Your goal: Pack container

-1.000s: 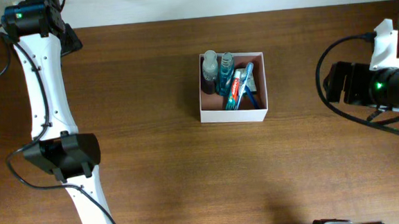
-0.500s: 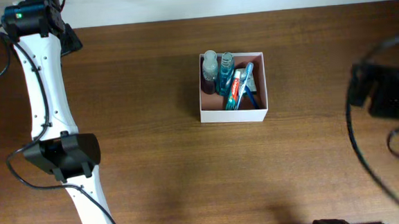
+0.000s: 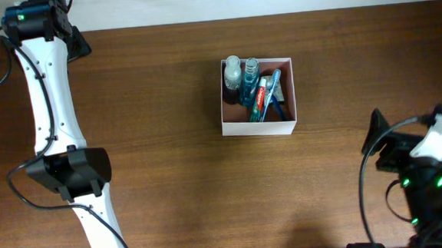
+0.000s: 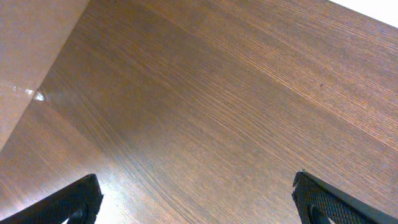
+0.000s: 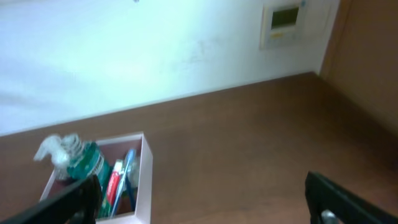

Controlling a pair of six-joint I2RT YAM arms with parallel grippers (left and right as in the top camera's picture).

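The left gripper (image 4: 199,202) and right gripper (image 5: 202,199) were held wide apart, empty, away from the container (image 3: 258,126).

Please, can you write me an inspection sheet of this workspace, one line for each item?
Surface: brown wooden table.
Job's things: white container near the middle, holding two small bottles, a toothpaste tube and a blue toothbrush.
Clutter: nothing seen.
Grippers: left gripper open, empty, over bare wood; right gripper open, empty, away from the container.
Cables: black cables looping at both arms, apart from the container.
Surroundings: white wall with a small wall panel.
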